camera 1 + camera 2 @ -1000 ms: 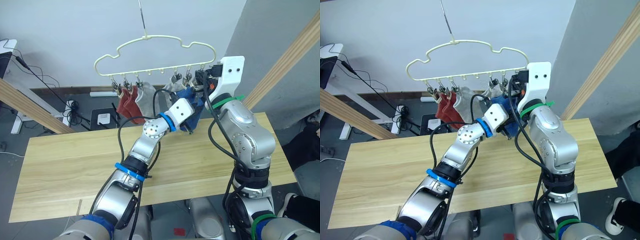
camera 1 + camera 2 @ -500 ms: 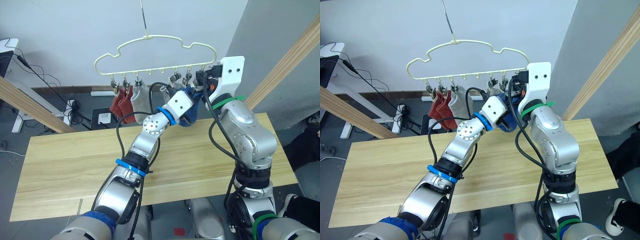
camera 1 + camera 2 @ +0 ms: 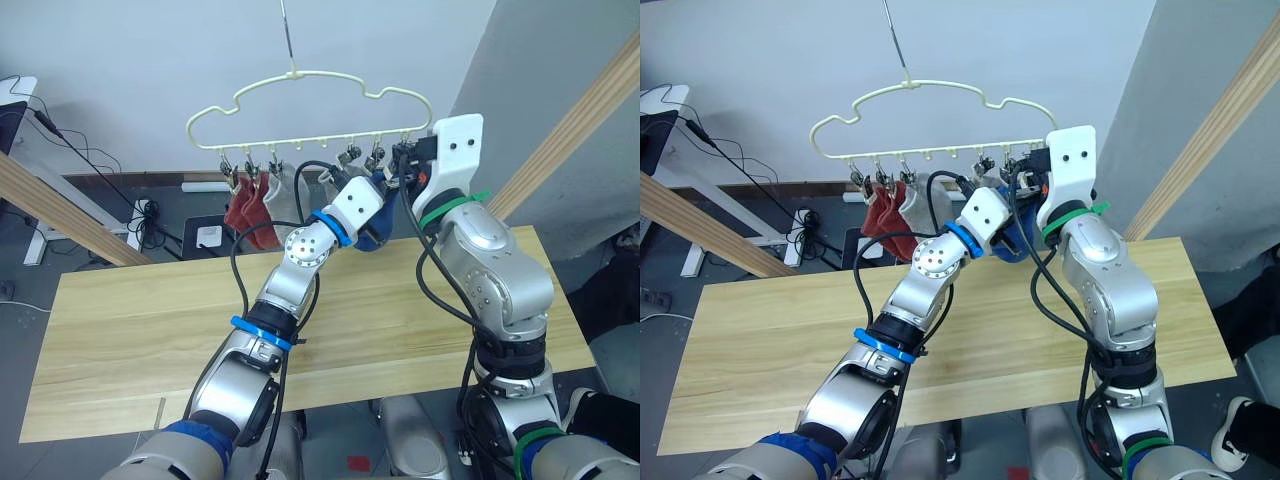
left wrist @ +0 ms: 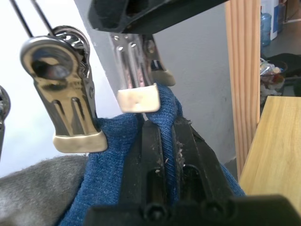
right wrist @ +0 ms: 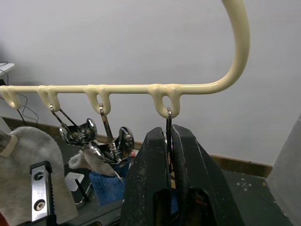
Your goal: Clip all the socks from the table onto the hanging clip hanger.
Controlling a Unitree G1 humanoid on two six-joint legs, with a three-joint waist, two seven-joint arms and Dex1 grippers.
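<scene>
Left gripper (image 4: 162, 141) pinches blue fabric sock (image 4: 117, 188), its edge just under end metal clip (image 4: 137, 70); right gripper (image 5: 168, 141) squeezes that clip.

slanted wooden poles (image 3: 590, 105) at left and right, pale wall (image 3: 130, 70) behind, black cables (image 3: 75, 150) trailing to a white floor box (image 3: 207, 237)

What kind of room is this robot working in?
Probably a lab or workshop set up as a laundry test. A plank table stands under a clip hanger holding socks, with cables loose on the floor and a desk behind.
</scene>
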